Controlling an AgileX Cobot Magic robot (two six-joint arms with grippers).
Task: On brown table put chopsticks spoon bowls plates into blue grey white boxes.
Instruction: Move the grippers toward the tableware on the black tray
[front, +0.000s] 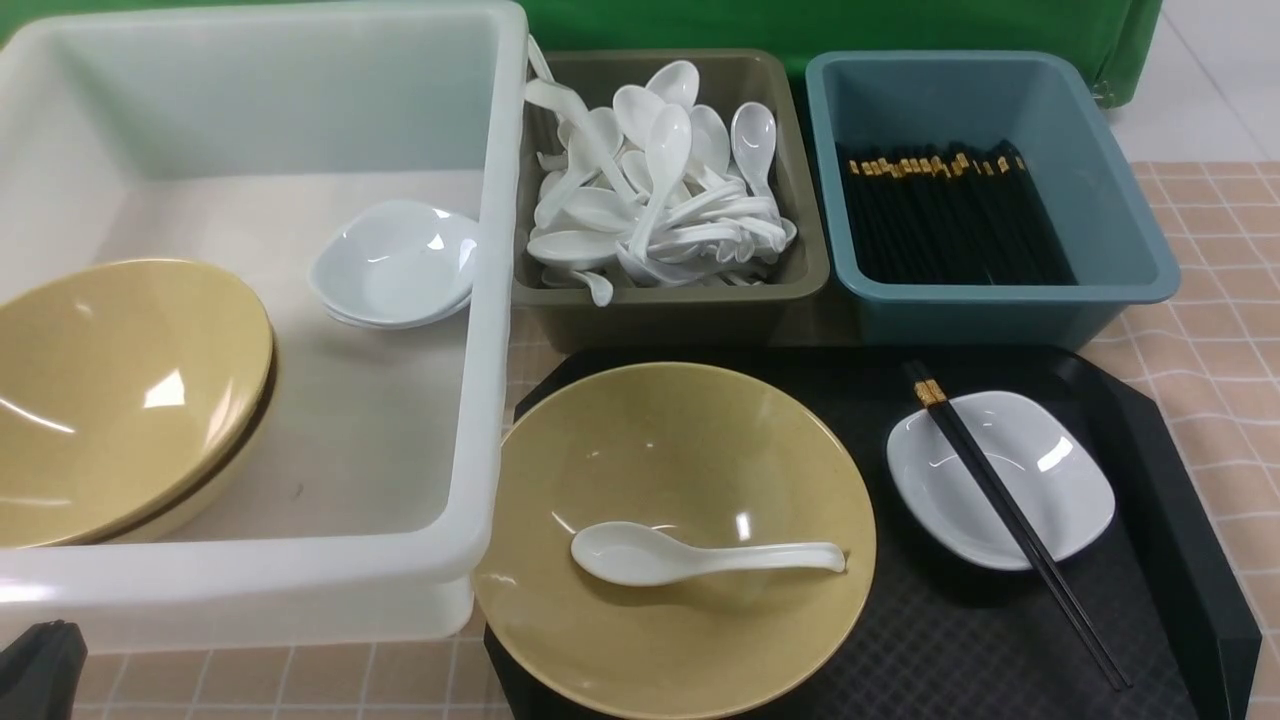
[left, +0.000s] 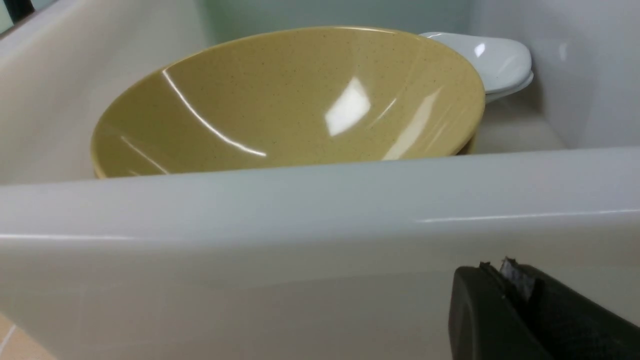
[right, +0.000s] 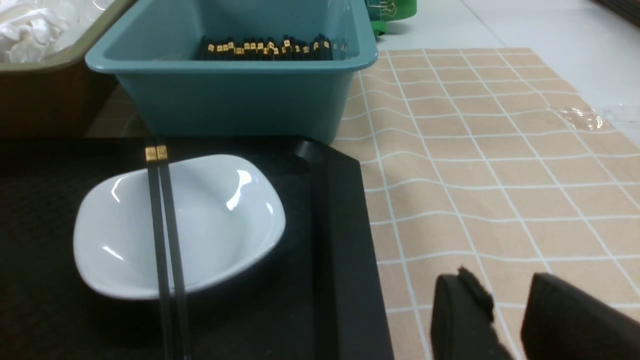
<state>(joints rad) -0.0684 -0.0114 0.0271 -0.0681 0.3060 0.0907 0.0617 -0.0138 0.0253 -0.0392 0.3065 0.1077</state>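
Observation:
On the black tray, a yellow bowl (front: 700, 470) holds a white spoon (front: 680, 555). Beside it, chopsticks (front: 1010, 520) lie across a white plate (front: 1050, 470). The white box (front: 495, 330) holds stacked yellow bowls (front: 110, 390) and plates (front: 395, 265). My left gripper (left: 500, 267) is shut and empty, just outside the white box's near wall (left: 300, 210). My right gripper (right: 505, 282) is open and empty over the brown table (right: 500, 175), beside the tray's edge and apart from the plate (right: 215, 215) and chopsticks (right: 162, 225).
The grey box (front: 650, 315) is full of white spoons and the blue box (front: 980, 315) holds several black chopsticks; both stand behind the black tray (front: 1180, 520). A green cloth hangs at the back. Bare tiled table lies right of the tray.

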